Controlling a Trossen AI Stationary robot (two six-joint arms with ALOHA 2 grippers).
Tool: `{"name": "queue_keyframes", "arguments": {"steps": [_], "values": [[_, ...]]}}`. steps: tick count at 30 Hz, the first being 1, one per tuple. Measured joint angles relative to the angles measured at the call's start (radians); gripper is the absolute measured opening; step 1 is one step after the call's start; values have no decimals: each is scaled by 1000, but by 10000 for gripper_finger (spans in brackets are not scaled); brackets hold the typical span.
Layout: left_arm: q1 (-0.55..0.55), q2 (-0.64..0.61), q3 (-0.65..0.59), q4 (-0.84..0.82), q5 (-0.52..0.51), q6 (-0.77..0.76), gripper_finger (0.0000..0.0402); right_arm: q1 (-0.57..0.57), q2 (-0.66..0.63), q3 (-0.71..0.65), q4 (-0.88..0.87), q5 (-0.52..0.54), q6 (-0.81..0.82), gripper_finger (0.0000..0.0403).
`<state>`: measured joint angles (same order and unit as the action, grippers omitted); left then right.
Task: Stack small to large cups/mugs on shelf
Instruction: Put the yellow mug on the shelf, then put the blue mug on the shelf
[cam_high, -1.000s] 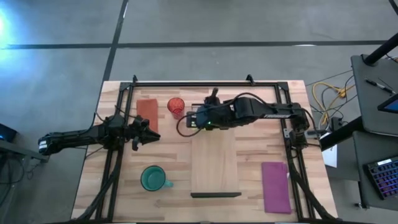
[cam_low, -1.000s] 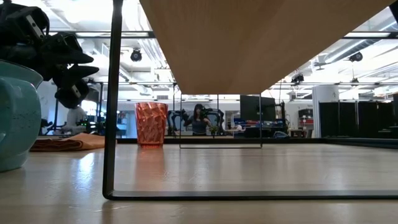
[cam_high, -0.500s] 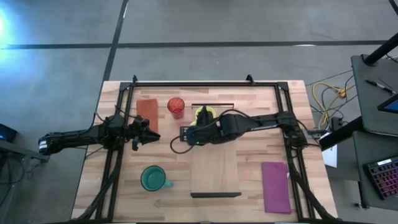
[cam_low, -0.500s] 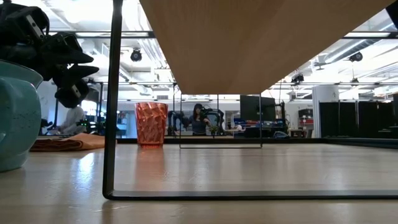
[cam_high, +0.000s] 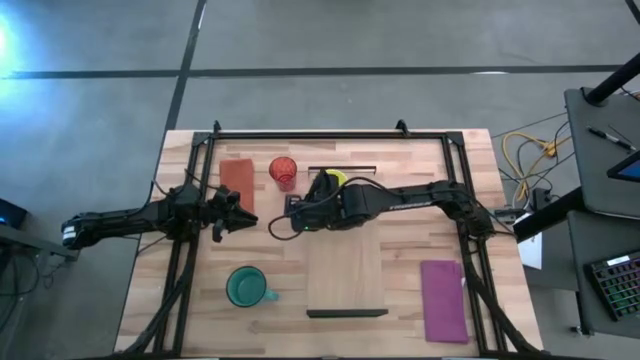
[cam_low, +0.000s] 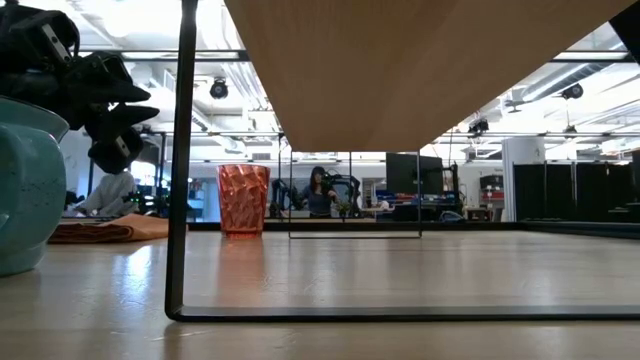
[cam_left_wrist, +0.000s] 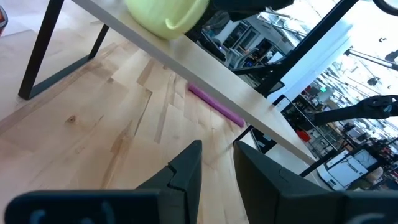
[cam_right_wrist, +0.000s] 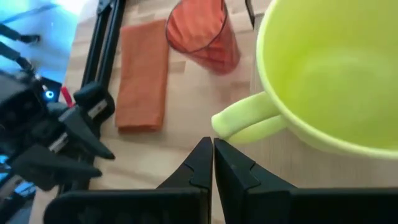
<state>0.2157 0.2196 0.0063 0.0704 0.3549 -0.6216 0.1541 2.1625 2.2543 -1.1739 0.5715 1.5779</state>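
Mug: yellow-green mug (cam_right_wrist: 323, 74) sits on the shelf (cam_high: 345, 270)
Right gripper (cam_right_wrist: 213, 163): fingers together, beside the mug's handle
Left gripper (cam_left_wrist: 217, 167): fingers slightly apart, empty

1. Your right arm stretches across from its base on the right, elbow bent, wrist pointing left.
2. Your right pincer (cam_high: 297, 213) has its two dark fingers (cam_right_wrist: 208, 165) pressed together, tips touching, nothing between them.
3. Your left arm lies low and nearly straight, reaching rightward from its base.
4. Your left pincer (cam_high: 245, 212) holds its fingers (cam_left_wrist: 186, 171) slightly apart, a narrow gap showing, nothing gripped; it sits well apart from the right pincer.
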Motion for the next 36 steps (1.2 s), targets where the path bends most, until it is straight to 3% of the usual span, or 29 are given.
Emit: {"name": "queue_keyframes", "arguments": {"steps": [15,20,24,32,36], "values": [[0,0,0,0,0,0,79,-19,-3,13,-96,35,43,9],[0,0,0,0,0,0,79,-6,-26,13,-28,29,-34,9],[0,0,0,0,0,0,79,3,-54,13,115,-51,-164,11],[0,0,0,0,0,0,79,29,-82,13,401,-100,-349,72],[0,0,0,0,0,0,79,40,-87,14,438,-106,-380,114]]}}
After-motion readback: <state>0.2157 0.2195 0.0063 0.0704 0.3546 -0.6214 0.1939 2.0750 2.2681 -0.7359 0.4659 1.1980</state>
